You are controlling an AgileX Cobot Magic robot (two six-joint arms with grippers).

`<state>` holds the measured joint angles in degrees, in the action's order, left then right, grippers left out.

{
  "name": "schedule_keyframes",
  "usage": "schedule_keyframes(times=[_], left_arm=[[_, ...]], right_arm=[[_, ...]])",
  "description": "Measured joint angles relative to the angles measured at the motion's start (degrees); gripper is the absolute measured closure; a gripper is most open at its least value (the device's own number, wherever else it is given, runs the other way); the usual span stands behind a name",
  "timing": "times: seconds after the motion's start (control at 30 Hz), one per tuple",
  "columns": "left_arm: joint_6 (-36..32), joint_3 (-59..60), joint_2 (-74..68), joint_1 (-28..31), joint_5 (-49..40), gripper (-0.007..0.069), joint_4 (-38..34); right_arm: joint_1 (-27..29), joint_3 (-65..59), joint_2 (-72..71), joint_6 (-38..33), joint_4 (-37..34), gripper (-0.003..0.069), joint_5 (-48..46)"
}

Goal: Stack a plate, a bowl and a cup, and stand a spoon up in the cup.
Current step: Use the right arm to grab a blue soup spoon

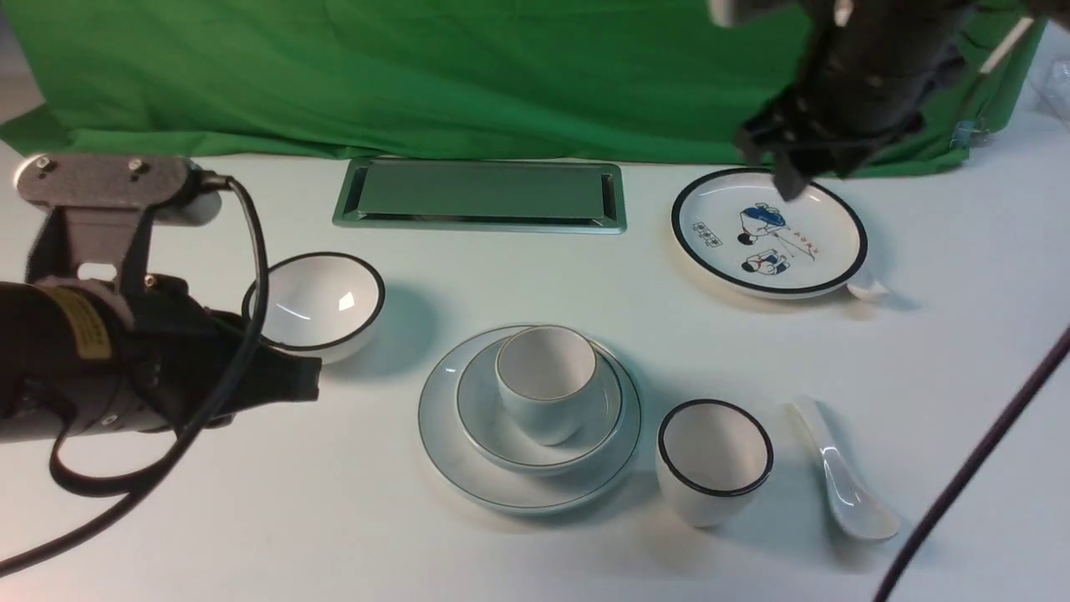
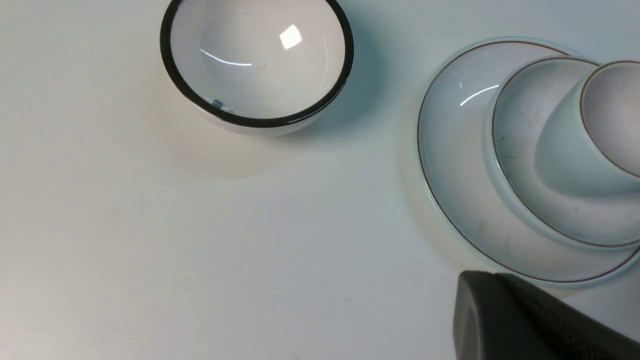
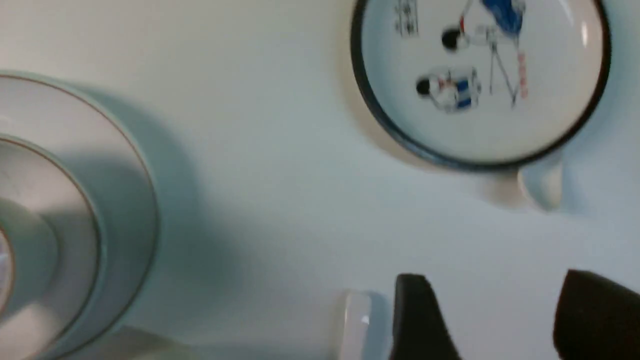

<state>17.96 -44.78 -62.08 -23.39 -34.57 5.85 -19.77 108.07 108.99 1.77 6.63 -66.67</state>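
The plain white plate (image 1: 518,489) lies at the table's middle with the thin-rimmed bowl (image 1: 489,418) on it and the tall white cup (image 1: 545,380) upright in the bowl. The same plate (image 2: 450,175), bowl (image 2: 517,140) and cup (image 2: 565,150) show in the left wrist view. The white spoon (image 1: 844,472) lies flat on the table to the right; its handle end (image 3: 355,320) shows beside one right finger. My left gripper (image 1: 309,380) is shut and empty, left of the plate (image 2: 492,275). My right gripper (image 1: 777,163) is open and empty, high above the picture plate (image 3: 500,310).
A black-rimmed cup (image 1: 713,460) stands between the stack and the spoon. A black-rimmed bowl (image 1: 318,305) sits at the left. A black-rimmed plate with blue drawings (image 1: 769,230) lies at the back right, a second white spoon (image 1: 868,289) partly hidden by it. A metal panel (image 1: 481,196) lies at the back.
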Motion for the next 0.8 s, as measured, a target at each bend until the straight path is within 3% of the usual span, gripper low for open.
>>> schedule_keyframes(times=[0.13, 0.33, 0.57, 0.67, 0.73, 0.77, 0.8], left_arm=[[0.0, 0.0, 0.0, 0.0, 0.05, 0.0624, 0.07], [0.23, 0.0, 0.0, 0.0, 0.61, 0.0624, 0.13], [0.18, 0.0, 0.0, 0.0, 1.71, 0.0624, 0.37], [0.18, 0.0, 0.0, 0.0, 1.82, 0.0624, 0.37], [0.18, 0.0, 0.0, 0.0, 1.89, 0.0624, 0.37], [0.18, 0.0, 0.0, 0.0, 1.89, 0.0624, 0.37], [0.18, 0.0, 0.0, 0.0, 1.89, 0.0624, 0.37]], right_arm=[[6.14, -13.67, 0.59, -2.72, -8.13, 0.0251, 0.64], [6.43, -23.75, 3.56, -4.07, -10.53, 0.0235, 6.66], [6.43, -25.02, 8.58, -4.19, -10.58, 0.0165, 10.51], [6.43, -24.95, 9.29, -4.27, -10.13, 0.0218, 10.8], [6.43, -24.84, 9.34, -4.38, -9.99, 0.03, 11.01], [6.43, -24.57, 9.4, -4.69, -9.99, 0.0395, 11.01], [6.43, -24.47, 9.4, -4.75, -10.06, 0.0395, 10.93]])
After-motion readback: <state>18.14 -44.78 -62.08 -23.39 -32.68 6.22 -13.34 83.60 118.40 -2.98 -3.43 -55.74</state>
